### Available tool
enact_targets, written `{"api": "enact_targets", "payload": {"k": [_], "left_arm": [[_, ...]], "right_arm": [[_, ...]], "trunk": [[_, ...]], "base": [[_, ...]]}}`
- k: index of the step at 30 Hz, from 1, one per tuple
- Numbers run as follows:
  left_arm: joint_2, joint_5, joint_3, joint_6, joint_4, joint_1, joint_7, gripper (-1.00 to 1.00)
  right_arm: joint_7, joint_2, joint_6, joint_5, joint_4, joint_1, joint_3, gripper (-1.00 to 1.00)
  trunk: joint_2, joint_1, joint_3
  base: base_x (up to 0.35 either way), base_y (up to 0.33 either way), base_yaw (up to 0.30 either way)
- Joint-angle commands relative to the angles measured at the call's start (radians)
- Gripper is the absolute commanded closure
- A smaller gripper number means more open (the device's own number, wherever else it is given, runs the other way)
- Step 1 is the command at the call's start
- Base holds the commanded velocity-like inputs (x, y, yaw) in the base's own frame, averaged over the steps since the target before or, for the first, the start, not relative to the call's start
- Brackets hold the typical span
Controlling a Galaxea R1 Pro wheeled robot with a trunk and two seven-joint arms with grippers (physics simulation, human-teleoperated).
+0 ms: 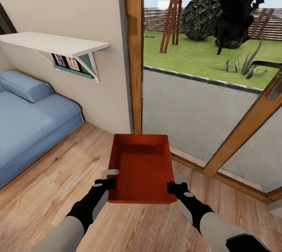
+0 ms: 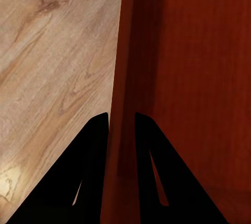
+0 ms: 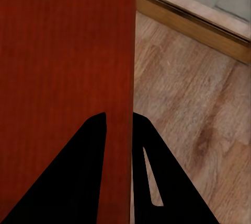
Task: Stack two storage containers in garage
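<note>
Storage container [image 1: 141, 168]: held above wood-plank floor [image 1: 58, 173], left wall clamped by left claw [image 1: 110, 183], right wall clamped by right claw [image 1: 172, 187]; sofa [image 1: 31, 119] at left.

Container [image 1: 141, 166]: orange-red plastic look, matt, fine ribbed texture on base, smooth walls. Floor [image 1: 58, 181], lower frame: light wood planks, visible grain, faint sheen. Sofa [image 1: 27, 119], left: blue cloth, soft, matt. Shelf [image 1: 51, 42], upper left: white painted, smooth. Door frame [image 1: 135, 48], centre: varnished wood. Paving [image 1: 188, 103] outside: grey, rough. Gripper fingers [image 2: 94, 172]: black, matt.
</note>
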Motion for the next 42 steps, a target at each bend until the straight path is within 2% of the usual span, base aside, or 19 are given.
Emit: {"api": "enact_targets", "payload": {"k": [1,42], "left_arm": [[-0.001,0.003,0.011,0.01,-0.027,-0.001,0.012,1.0],[0.001,0.003,0.012,0.01,-0.025,-0.001,0.012,1.0]], "right_arm": [[-0.084,0.001,-0.005,-0.011,0.003,0.0,-0.005,1.0],[-0.086,0.001,-0.004,-0.011,0.004,0.0,-0.005,1.0]], "trunk": [[-0.002,0.001,0.0],[-0.002,0.001,0.065]], "base": [[0.0,0.0,0.0],[0.0,0.0,0.0]]}}
